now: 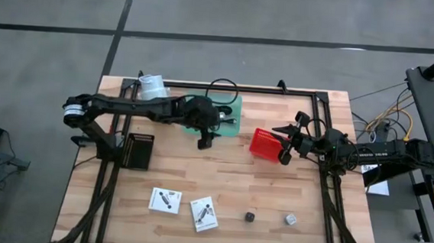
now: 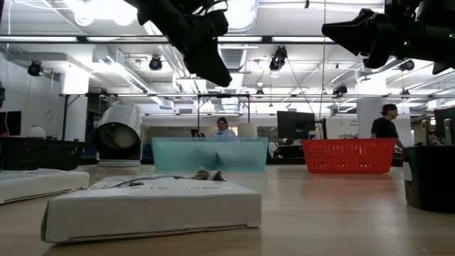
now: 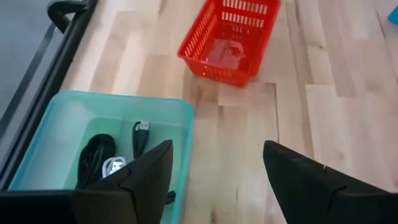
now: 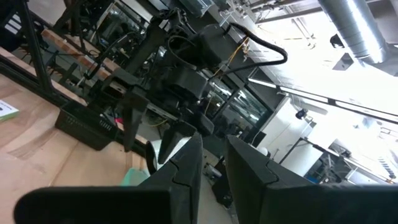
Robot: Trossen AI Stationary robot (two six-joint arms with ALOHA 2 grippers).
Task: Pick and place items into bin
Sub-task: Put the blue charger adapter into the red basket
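teal bin (image 3: 99,118) already holds black cables (image 3: 93,158), so the left gripper (image 1: 204,140), jaws wide and empty just beside it, should swing to the near cards (image 1: 165,201) and descend square; right gripper (image 1: 285,153) hovers narrow by the red basket (image 1: 264,142)

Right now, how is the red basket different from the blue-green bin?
The red basket has slotted, see-through walls; the blue-green bin has smooth solid ones. The bin holds a black cable and a plug; the basket holds only something pale and hard to make out. The left arm's open fingers hang over the bin's edge, not the basket. Both are open-topped boxes on the wooden table.
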